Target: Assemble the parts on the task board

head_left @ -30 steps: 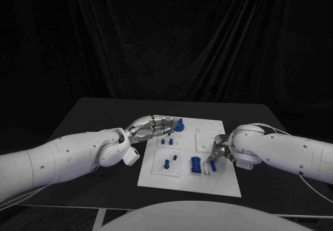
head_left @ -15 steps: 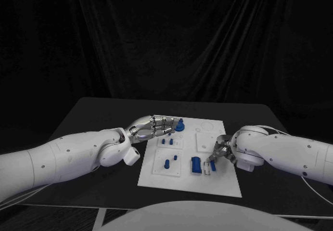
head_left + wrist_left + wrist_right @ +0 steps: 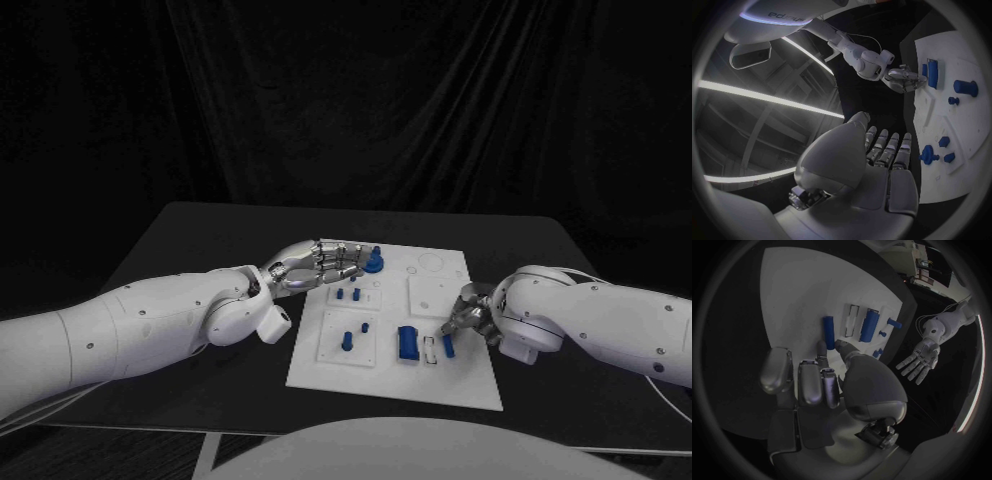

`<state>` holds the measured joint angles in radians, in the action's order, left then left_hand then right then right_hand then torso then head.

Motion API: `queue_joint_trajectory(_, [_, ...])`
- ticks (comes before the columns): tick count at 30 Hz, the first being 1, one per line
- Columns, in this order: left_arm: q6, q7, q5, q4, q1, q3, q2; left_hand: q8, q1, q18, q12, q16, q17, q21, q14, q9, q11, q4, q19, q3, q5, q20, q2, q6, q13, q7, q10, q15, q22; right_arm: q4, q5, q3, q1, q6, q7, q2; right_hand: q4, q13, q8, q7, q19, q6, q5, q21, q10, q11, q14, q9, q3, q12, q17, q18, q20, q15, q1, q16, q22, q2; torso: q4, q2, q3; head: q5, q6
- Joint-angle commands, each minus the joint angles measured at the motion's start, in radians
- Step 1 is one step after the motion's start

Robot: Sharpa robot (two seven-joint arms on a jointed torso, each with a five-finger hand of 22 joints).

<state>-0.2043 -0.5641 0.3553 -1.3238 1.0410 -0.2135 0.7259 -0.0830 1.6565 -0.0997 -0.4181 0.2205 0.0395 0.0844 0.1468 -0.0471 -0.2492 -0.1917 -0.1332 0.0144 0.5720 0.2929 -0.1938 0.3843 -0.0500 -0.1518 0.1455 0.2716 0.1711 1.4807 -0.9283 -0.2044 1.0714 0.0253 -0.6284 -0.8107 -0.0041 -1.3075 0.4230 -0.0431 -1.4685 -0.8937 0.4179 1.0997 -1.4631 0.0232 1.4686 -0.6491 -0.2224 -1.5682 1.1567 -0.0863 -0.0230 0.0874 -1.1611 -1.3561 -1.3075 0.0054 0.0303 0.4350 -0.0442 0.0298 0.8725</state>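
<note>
Right hand [image 3: 473,322] touching blue bar [image 3: 444,346] near board [image 3: 447,385] right edge, grip unclear; pinch squarely, lift straight. Left hand [image 3: 310,264] open, idle.

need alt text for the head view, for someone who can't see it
Two white robot arms reach over a white task board on a black table. The right hand touches a narrow blue part near the board's right edge; the left hand hovers open at its far left corner, beside a blue knob.

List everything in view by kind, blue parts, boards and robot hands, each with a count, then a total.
blue parts: 8
white task board: 1
robot hands: 2 (left robot hand, right robot hand)
Total: 11
</note>
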Motion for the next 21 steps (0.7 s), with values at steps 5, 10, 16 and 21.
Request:
queue_joint_trajectory(5, [-0.009, -0.013, -0.005, -0.001, -0.002, 0.001, -0.003, -0.005, -0.005, 0.008, -0.004, 0.007, 0.001, -0.006, 0.005, -0.001, -0.003, -0.001, 0.009, 0.006, 0.003, 0.001, 0.008, 0.009, -0.001, -0.08, 0.007, -0.005, -0.001, 0.038, 0.032, -0.002, 0.005, 0.032, -0.016, -0.023, -0.003, -0.263, 0.005, -0.002, -0.005, -0.006, 0.042, 0.0, -0.108, 0.007, 0.033, 0.001, -0.012, -0.003, -0.002, 0.002, 0.007, 0.006, 0.01, -0.002, -0.15, -0.007, -0.0001, 0.0, -0.0002, 0.0, 0.0])
queue_joint_trajectory(10, [-0.009, -0.013, -0.005, -0.001, -0.002, 0.001, -0.002, -0.005, -0.005, 0.008, -0.004, 0.007, 0.001, -0.006, 0.005, -0.001, -0.003, -0.001, 0.009, 0.006, 0.003, 0.001, 0.008, 0.009, -0.001, -0.08, 0.007, -0.005, -0.001, 0.063, 0.042, -0.002, 0.006, 0.042, -0.014, -0.035, 0.002, -0.263, 0.004, -0.004, -0.005, -0.006, 0.044, 0.0, -0.108, 0.005, 0.033, 0.004, -0.01, -0.003, -0.003, 0.002, 0.006, 0.006, 0.023, -0.001, -0.151, -0.013, 0.0002, 0.0, -0.0002, 0.0, 0.0])
queue_joint_trajectory(16, [-0.01, -0.013, -0.005, -0.001, -0.002, 0.001, -0.002, -0.005, -0.005, 0.008, -0.004, 0.007, 0.001, -0.006, 0.005, -0.001, -0.003, -0.001, 0.009, 0.006, 0.003, 0.001, 0.008, 0.009, -0.001, -0.08, 0.007, -0.005, -0.001, 0.085, 0.074, -0.002, 0.006, 0.054, -0.013, -0.042, 0.005, -0.263, 0.002, -0.005, -0.005, -0.005, 0.043, -0.001, -0.108, 0.005, 0.033, 0.006, -0.01, -0.003, -0.002, 0.002, 0.006, 0.005, 0.028, -0.002, -0.15, -0.015, 0.0006, 0.0, 0.0, -0.002, 0.0])
queue_joint_trajectory(21, [-0.011, -0.012, -0.005, 0.0, -0.002, 0.001, -0.002, -0.005, -0.005, 0.008, -0.004, 0.007, 0.001, -0.006, 0.005, -0.001, -0.003, -0.001, 0.009, 0.006, 0.003, 0.001, 0.008, 0.009, -0.001, -0.08, 0.007, -0.005, -0.001, 0.093, 0.102, -0.002, 0.006, 0.069, -0.01, -0.043, 0.009, -0.263, 0.001, -0.005, -0.005, -0.004, 0.04, -0.001, -0.108, 0.004, 0.033, 0.009, -0.01, -0.003, -0.002, 0.002, 0.006, 0.005, 0.035, -0.002, -0.15, -0.016, 0.0003, 0.0, -0.0004, -0.001, 0.0])
